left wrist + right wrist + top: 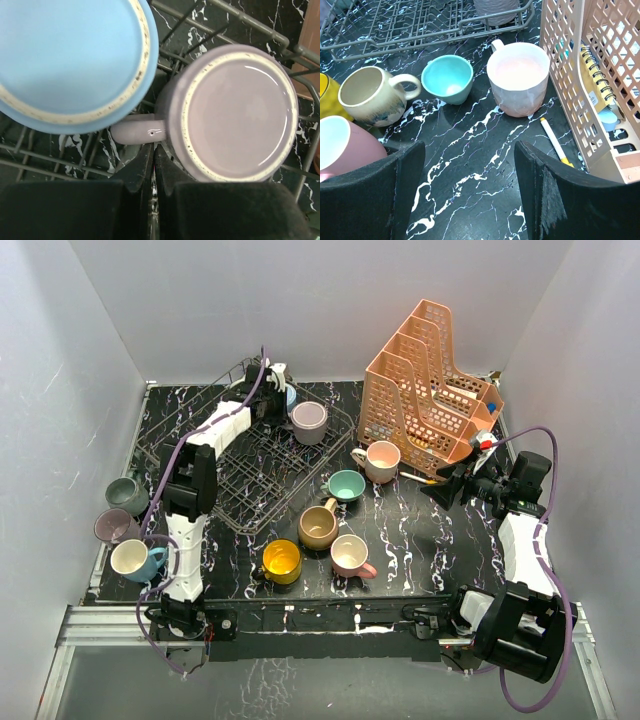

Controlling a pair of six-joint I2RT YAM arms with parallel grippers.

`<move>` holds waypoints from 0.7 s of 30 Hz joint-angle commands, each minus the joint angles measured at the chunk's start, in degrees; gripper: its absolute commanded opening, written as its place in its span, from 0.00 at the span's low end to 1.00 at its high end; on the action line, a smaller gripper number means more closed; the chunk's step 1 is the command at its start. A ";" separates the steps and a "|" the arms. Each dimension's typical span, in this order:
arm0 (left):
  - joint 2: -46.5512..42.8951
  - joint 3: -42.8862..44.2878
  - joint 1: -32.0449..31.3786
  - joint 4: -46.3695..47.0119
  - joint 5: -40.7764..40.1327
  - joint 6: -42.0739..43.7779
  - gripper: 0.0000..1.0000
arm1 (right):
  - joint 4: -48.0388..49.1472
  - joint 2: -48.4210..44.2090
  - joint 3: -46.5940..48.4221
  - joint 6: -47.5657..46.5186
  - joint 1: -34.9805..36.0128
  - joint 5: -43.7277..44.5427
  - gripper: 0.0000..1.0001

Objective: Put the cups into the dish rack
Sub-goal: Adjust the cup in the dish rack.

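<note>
The dish rack [250, 480] sits at the back left of the table. In it, two cups stand upside down: a lilac one [235, 110] and a blue one [70, 55]. My left gripper [154, 147] is shut and empty, its tips just under the lilac cup's handle [140, 132]. In the top view it [280, 390] hangs over the rack's far corner beside the lilac cup [309, 422]. My right gripper [470, 150] stands open over bare table. Ahead of it are a pale pink cup [517, 80], a teal cup [447, 77], a tan cup [372, 95] and a pink cup [340, 145].
The orange organizer [430, 390] stands at the back right, with a white pen [555, 140] at its foot. A yellow cup [281, 561] sits near the front. Three more cups [127, 495] stand along the table's left edge.
</note>
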 commanded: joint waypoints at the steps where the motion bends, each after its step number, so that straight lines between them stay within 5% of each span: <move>1: 1.42 5.70 0.75 -4.72 -1.55 3.01 0.00 | 1.19 -0.99 0.73 -1.06 -0.28 0.05 0.74; 11: -0.08 7.12 0.92 -5.41 -0.83 3.04 0.00 | 1.18 -1.01 0.75 -1.15 -0.28 0.12 0.74; 21: -24.54 -16.57 1.48 4.98 2.40 -0.79 0.06 | 0.95 -1.25 0.58 -1.74 -0.29 0.22 0.74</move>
